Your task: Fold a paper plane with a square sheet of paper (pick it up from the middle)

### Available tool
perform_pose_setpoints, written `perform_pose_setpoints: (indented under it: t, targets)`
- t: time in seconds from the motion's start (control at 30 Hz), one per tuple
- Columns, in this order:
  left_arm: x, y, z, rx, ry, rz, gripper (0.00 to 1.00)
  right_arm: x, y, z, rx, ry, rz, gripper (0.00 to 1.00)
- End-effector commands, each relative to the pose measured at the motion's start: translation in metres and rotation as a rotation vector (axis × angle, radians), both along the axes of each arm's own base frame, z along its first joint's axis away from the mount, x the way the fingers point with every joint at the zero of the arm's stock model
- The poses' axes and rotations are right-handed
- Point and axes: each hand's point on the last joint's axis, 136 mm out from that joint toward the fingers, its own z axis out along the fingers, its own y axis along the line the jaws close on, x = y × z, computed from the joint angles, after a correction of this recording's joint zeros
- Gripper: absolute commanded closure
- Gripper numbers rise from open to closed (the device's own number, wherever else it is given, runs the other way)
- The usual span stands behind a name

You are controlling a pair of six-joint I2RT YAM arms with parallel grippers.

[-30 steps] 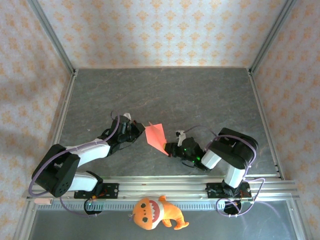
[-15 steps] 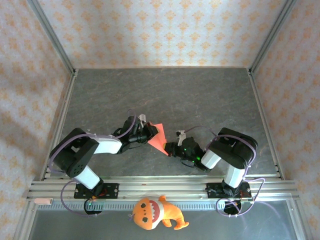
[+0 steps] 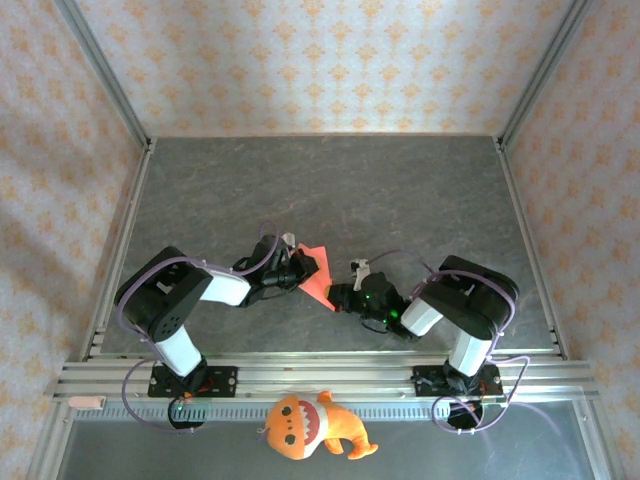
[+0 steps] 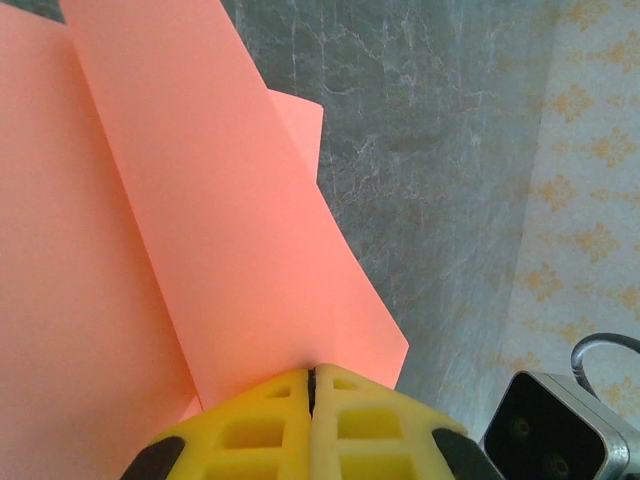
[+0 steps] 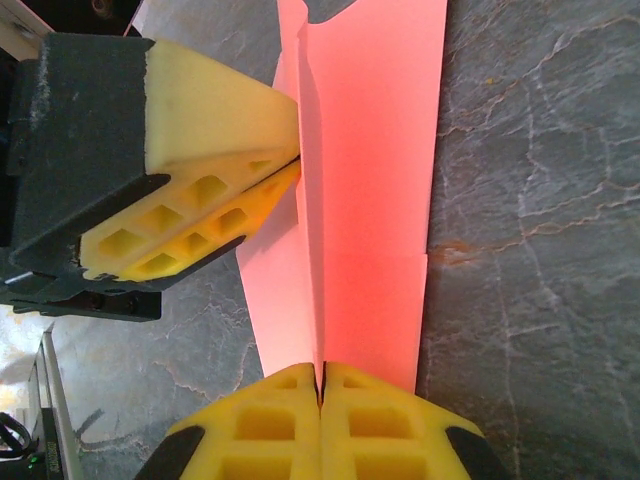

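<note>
Left end effector (image 4: 312,380) & right end effector (image 5: 322,378) both clamp the sheet (image 5: 370,150), jaws shut. Anchor right, run left along crease (image 5: 318,250) w/o tugging.

- Square sheet of paper (image 5: 370,150): thin salmon-pink paper, smooth and matt, with sharp creases; light glows through its layers.
- Surface (image 3: 350,190): dark grey and stone-like with pale veining, giving a dull sheen.
- Jaws: yellow, matt, rubbery-looking pads moulded with open cells, set in black plastic of fine grainy texture.
- Arm shells (image 3: 470,300): smooth black and white plastic, slightly glossy.
- Frame rails (image 3: 330,370): brushed silver metal.
- Walls (image 3: 320,60): matt patterned wallpaper.
- Plush toy (image 3: 310,425): soft orange cloth.
</note>
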Motion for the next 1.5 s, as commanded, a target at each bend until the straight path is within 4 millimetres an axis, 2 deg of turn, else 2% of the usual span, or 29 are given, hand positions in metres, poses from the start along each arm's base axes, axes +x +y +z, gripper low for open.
perform_pose_setpoints:
  t: [0.0,0.33,0.9,1.47]
  targets:
    - [0.008,-0.002,0.007,0.014,-0.033,0.007,1.0,-0.011,-0.003,-0.024,-0.075,0.086,0.025,1.0]
    - [0.002,-0.003,0.017,-0.01,-0.058,-0.004,1.0,-0.01,-0.006,-0.026,-0.071,0.099,0.009,1.0]
    - [0.001,-0.001,-0.013,0.046,0.006,0.012,1.0,-0.009,-0.008,-0.026,-0.09,0.102,0.002,1.0]
    - [0.002,-0.001,-0.027,0.1,0.034,-0.011,1.0,-0.011,-0.006,-0.034,-0.114,0.15,0.016,1.0]
